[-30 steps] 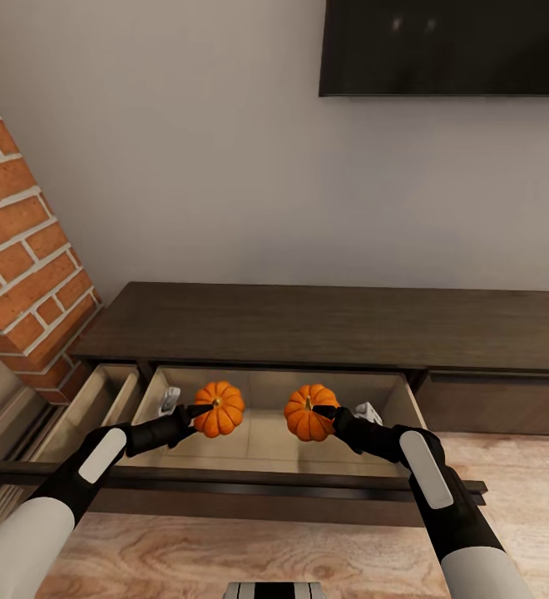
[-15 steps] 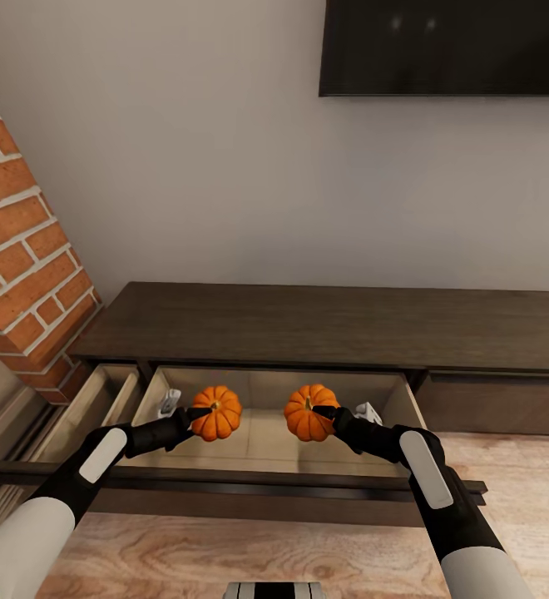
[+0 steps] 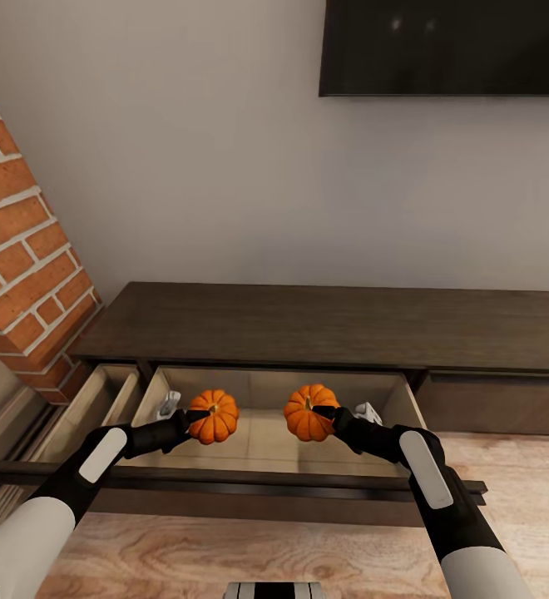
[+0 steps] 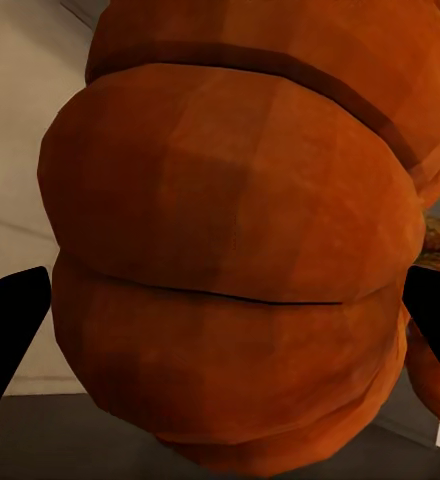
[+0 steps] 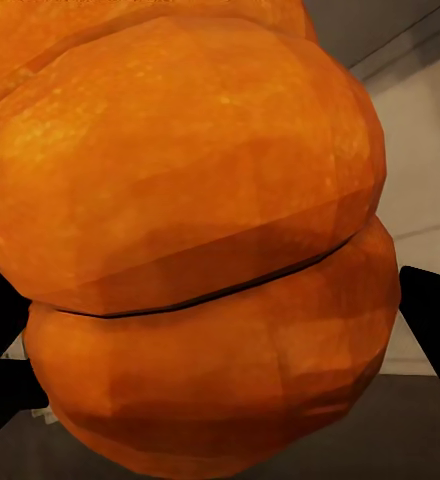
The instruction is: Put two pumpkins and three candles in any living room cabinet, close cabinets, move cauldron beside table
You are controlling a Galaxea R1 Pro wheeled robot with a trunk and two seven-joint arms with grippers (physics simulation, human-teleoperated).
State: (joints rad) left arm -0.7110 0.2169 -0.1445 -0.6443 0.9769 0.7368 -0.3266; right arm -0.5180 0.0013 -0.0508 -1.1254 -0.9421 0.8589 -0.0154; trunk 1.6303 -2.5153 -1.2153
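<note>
From the head view, you have the cabinet point(image 3: 324, 329) in front of you, a long dark brown unit against the pale wall, with its wide drawer point(image 3: 262, 433) pulled out toward you. Take that drawer as your landmark. Your left hand point(image 3: 193, 418) is clamped on the left pumpkin point(image 3: 213, 417), holding it over the drawer's left half, above the tan drawer floor. Your right hand point(image 3: 323, 412) grips the right pumpkin point(image 3: 309, 412) over the drawer's right half. The two pumpkins sit near each other, apart, at about the same level. A small white object point(image 3: 168, 403) lies inside the drawer by its left wall, and another white object point(image 3: 368, 411) lies by its right wall, partly behind your right hand. A narrower open compartment point(image 3: 100, 399) adjoins the drawer on its left, next to the brick column point(image 3: 21, 249). A dark screen point(image 3: 445, 46) hangs on the wall above the cabinet.

In the left wrist view, the left pumpkin point(image 4: 240, 250) sits close to the lens between the two black fingertips point(image 4: 10, 330), which press on its sides.

In the right wrist view, the right pumpkin point(image 5: 190, 240) is held likewise between the black fingertips point(image 5: 435, 315), with the drawer's pale wall behind it.
</note>
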